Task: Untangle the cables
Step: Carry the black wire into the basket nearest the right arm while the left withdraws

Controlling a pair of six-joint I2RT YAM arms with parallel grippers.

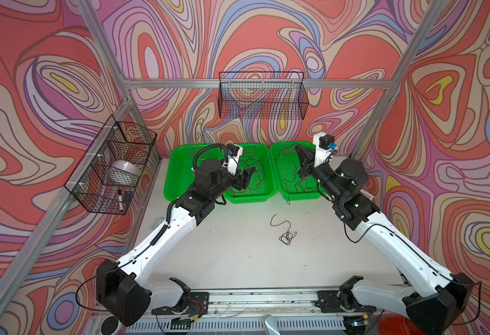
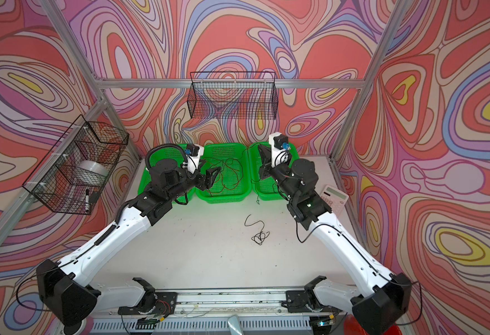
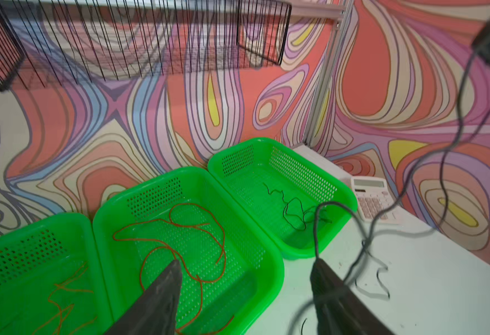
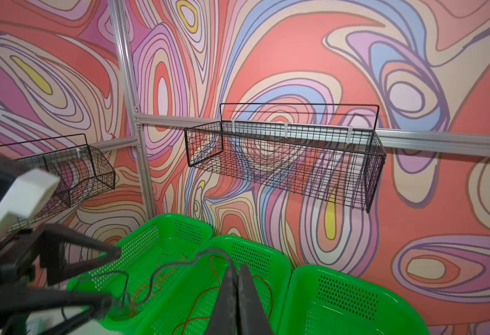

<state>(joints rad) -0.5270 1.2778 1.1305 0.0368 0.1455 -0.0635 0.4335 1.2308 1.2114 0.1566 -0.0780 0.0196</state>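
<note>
Nearest the robot's base, a black tangle [image 1: 286, 234] is left loose on the table [image 1: 238, 261], apart from both arms and not yet worked out. Further in, the left gripper [image 3: 246, 264] is held wide open with nothing between its fingers. A black cable [image 3: 457, 116] is seen hanging just beside one finger. The right gripper [image 4: 237, 265] is closed tight on that cable, which droops across toward the left arm. Behind them, a red-brown cable [image 3: 162, 221] is spread in the middle basket [image 1: 267, 193], an orange cable [image 3: 61, 293] lies in the left basket [image 3: 34, 220], and a second black strand [image 3: 285, 208] rests in the right basket [image 3: 351, 200]. The held cable seems meant for the right basket. It is best raised high enough that its slack is drawn clear of the red-brown loops and the open fingers, then lowered slowly so no new knot is made.
</note>
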